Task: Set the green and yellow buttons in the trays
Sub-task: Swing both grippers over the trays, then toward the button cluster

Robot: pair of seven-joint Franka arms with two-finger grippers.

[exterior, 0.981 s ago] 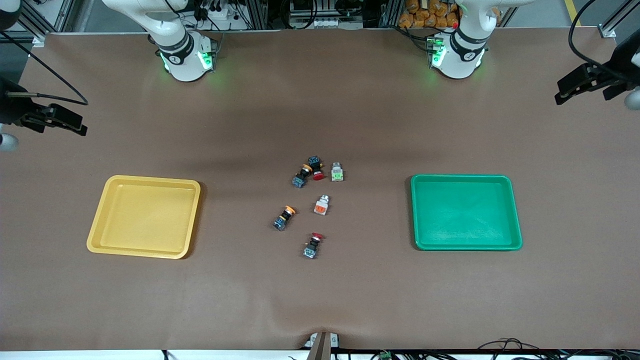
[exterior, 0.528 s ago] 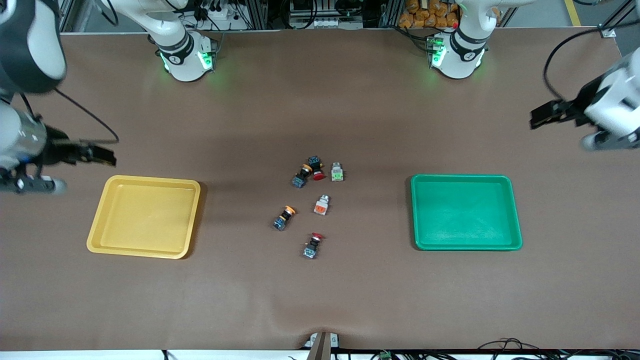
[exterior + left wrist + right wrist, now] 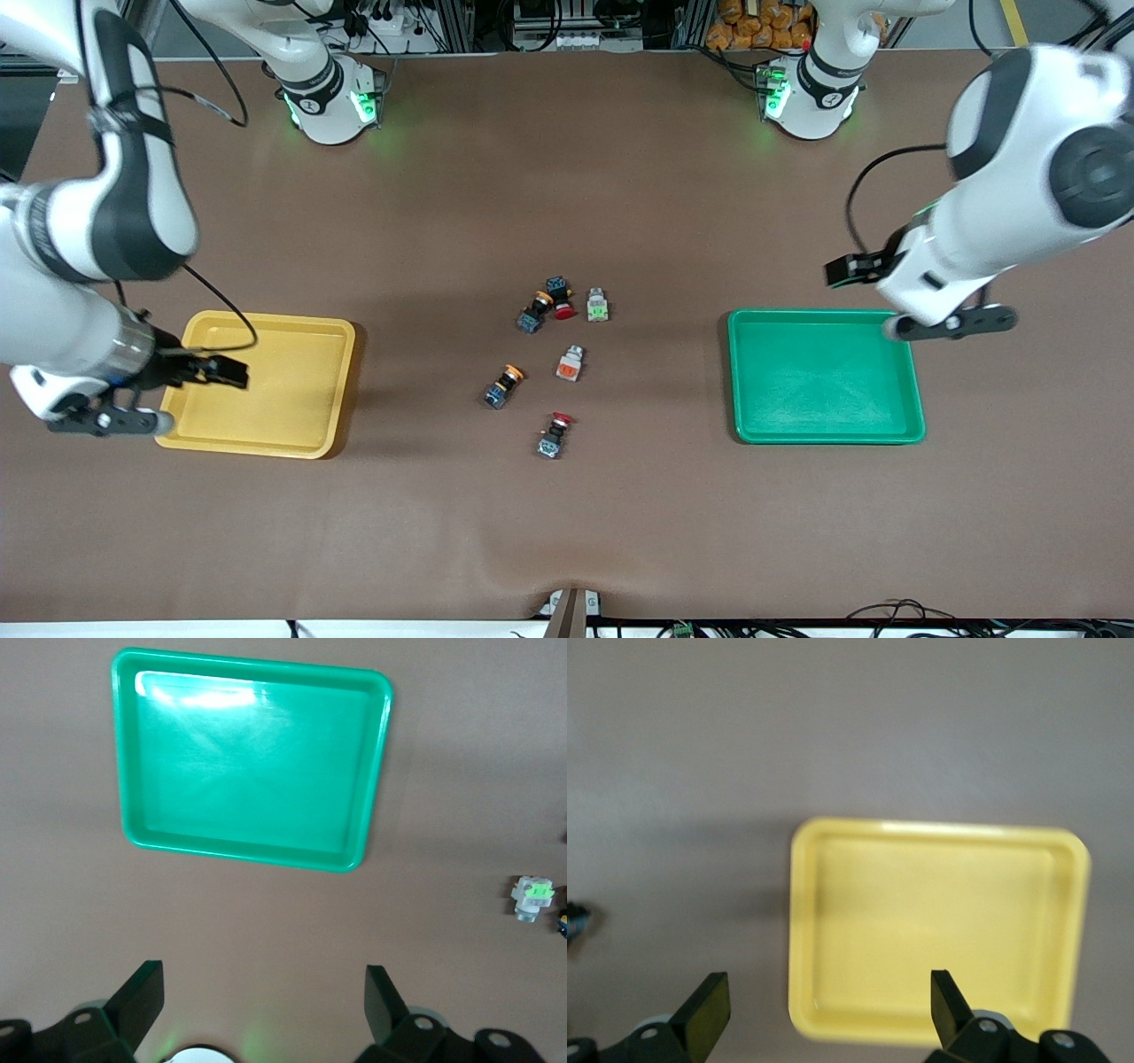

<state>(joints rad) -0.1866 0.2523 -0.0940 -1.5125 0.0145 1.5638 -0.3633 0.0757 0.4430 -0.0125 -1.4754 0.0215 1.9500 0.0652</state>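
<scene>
Both arms up over the trays, pincers spread wide and holding nothing; all buttons loose on the bench.

The left pincer (image 3: 263, 1010) is over the bench just beside the green tray (image 3: 917, 390), at the edge toward the arm bases, fingers apart. The right pincer (image 3: 818, 1010) is over the yellow tray (image 3: 341, 390), fingers apart. Both trays hold nothing. Between the trays, mid-bench: green-faced white button (image 3: 597, 305) beside a red-capped button (image 3: 563, 309) and an orange-capped button (image 3: 535, 313), these last two touching. Nearer the front camera are the orange-faced white button (image 3: 570, 363) and a second orange-capped button (image 3: 502, 386), apart from each other. Nearest the camera, a second red-capped button (image 3: 554, 435) alone. Left wrist view catches the green-faced button well apart from the green tray.
</scene>
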